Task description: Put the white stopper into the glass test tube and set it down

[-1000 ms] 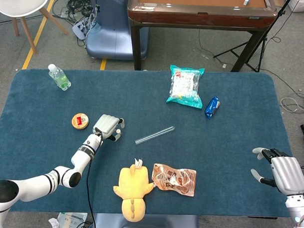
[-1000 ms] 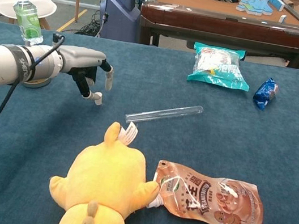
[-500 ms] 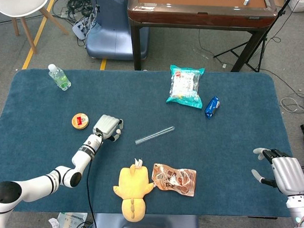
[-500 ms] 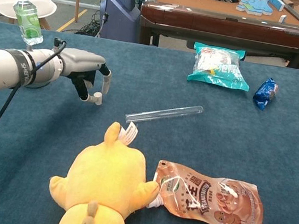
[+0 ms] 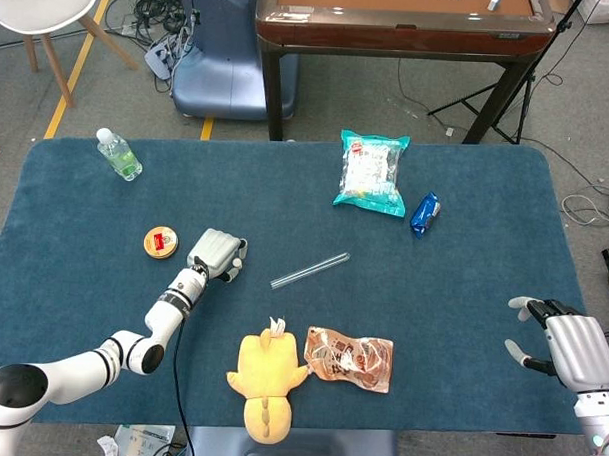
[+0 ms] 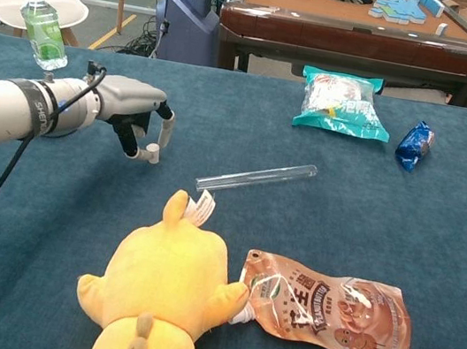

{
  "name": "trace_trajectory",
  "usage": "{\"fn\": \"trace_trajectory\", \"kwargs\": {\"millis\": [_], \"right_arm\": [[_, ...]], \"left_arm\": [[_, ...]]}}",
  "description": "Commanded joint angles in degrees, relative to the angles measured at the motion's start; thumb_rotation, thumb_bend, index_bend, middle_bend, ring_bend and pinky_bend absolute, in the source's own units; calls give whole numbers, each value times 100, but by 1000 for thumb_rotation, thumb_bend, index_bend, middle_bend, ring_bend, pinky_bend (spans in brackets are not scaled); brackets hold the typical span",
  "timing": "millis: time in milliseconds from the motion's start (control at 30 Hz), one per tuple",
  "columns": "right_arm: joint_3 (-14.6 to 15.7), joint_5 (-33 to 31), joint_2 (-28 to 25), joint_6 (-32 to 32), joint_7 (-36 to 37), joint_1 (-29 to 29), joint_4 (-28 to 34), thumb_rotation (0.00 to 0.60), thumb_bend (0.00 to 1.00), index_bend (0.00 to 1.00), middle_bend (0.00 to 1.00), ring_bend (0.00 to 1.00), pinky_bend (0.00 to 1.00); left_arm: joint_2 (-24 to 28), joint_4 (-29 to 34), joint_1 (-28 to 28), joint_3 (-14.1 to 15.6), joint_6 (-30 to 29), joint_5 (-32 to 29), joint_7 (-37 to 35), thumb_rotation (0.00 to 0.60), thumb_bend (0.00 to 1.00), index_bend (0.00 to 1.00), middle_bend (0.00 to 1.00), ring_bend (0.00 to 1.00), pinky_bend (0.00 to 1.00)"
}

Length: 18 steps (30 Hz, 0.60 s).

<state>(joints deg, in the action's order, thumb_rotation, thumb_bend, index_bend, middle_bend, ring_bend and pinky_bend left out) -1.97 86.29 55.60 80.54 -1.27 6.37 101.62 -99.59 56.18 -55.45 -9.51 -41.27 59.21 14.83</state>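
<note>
The glass test tube [image 5: 310, 270] [image 6: 255, 177] lies flat on the blue cloth, empty, near the table's middle. My left hand [image 5: 216, 255] [image 6: 132, 108] hovers palm down just left of it, a short gap from the tube's near end. Its fingers [image 6: 153, 154] curl down toward the cloth. I cannot make out the white stopper apart from the pale fingertips, so whether the hand holds it is unclear. My right hand [image 5: 570, 347] hovers far off at the table's right front edge, fingers spread, holding nothing; only the head view shows it.
A yellow plush toy [image 6: 162, 292] and a brown snack pouch [image 6: 327, 311] lie in front of the tube. A round tin [image 5: 160, 243] sits left of my left hand. A green bottle [image 5: 119, 153], a teal snack bag [image 5: 371, 172] and a blue packet [image 5: 424, 214] lie farther back.
My left hand has barely moved. The tube and my right hand have not moved.
</note>
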Motion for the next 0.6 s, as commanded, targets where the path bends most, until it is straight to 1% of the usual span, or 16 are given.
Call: {"fn": "trace_trajectory", "kwargs": {"millis": [33,600], "right_arm": [[0,1,0,2,-6,-2,4,600,230,348,463,364,457],[-7,4,-22,18,-32,-17,36,600,230,348,463,364,457]], "left_arm": [[-1,6,10,-26,39,-11,-24,600,294,458,1000,1000,1000],[-58,-100,25,-97,131,36,-16,600,293,480,1000,1000,1000]]}}
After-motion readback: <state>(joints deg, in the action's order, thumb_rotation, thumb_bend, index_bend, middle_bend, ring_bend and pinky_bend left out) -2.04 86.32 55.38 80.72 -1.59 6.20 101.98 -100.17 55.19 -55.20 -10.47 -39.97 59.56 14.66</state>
